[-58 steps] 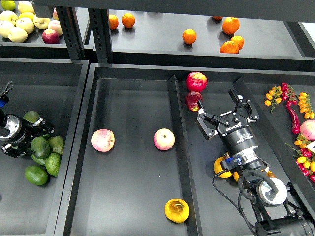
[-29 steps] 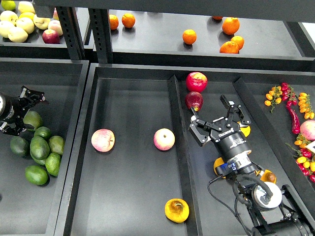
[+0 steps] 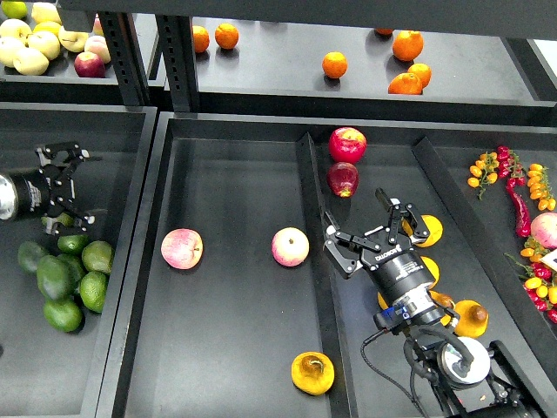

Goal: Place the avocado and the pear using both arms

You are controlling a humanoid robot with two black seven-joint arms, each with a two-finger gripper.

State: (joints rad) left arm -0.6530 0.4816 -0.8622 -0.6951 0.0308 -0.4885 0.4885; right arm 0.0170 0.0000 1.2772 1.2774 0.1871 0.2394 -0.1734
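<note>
Far left, the left gripper (image 3: 71, 181) hangs over the left bin (image 3: 130, 261) with its fingers spread and nothing between them. Just below it a heap of green fruit lies against the bin's right wall; the avocado (image 3: 53, 277) is the long, dark one in the middle of that heap, touching its lighter neighbours and clear of the gripper. On the shelf above, at the top left corner, sits a cluster of pale yellow fruit (image 3: 30, 43) with one red apple (image 3: 90, 64) at its edge. In the middle bin (image 3: 226, 152), two pink apples lie well apart, one (image 3: 182, 248) near the left wall and one (image 3: 290, 246) near the divider. A round yellow-orange pear (image 3: 312, 373) rests alone near the front of this bin, just beside the divider, its brown hollow turned up. Oranges (image 3: 335, 64) are scattered on the upper shelf. Right of the divider, two red apples (image 3: 347, 144) sit at the back, one in front of the other. The right gripper (image 3: 370, 230) hovers in front of them, fingers spread wide and empty, above several yellow-orange pears (image 3: 426, 230) partly hidden by the arm. Far right, small peppers (image 3: 513, 187) in red and orange lie in the last bin.
</note>
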